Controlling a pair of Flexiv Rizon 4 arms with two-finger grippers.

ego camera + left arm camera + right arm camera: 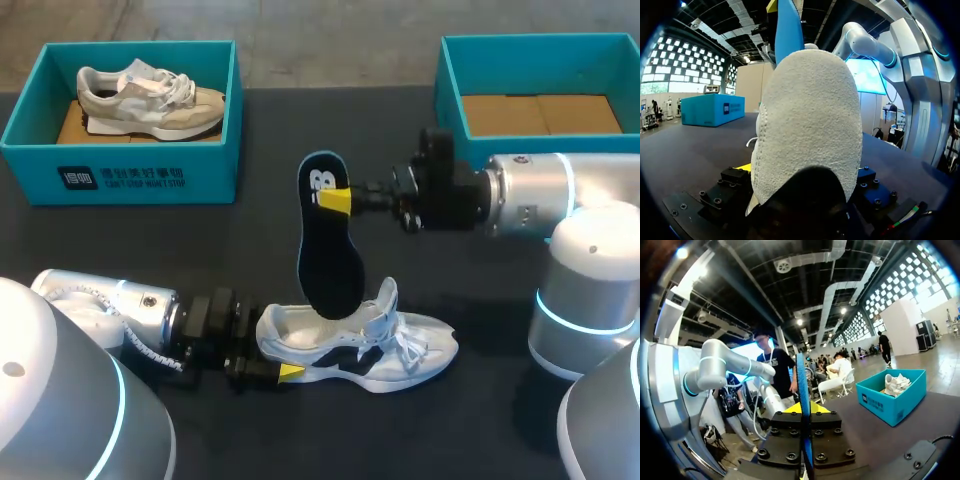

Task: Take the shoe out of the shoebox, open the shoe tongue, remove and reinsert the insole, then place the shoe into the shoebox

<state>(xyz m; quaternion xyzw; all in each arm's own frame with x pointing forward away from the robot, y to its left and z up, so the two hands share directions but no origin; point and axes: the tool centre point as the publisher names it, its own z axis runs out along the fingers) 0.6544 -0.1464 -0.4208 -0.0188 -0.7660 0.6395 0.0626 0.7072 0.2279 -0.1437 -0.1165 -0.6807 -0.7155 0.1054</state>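
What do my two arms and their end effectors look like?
The left arm and right arm are rounded silver-grey tubes with glowing cyan rings at joints. The left end effector and right end effector are black and boxy, with bolt heads and yellow fingertips. A white coiled cable runs beside the left arm.

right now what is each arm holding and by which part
The right gripper pinches the insole near its upper end, away from the shoe; the left gripper grips the white shoe at its heel.

insole [328,240] tip visible over shoe [400,345] opening, right shoebox [540,65] cropped
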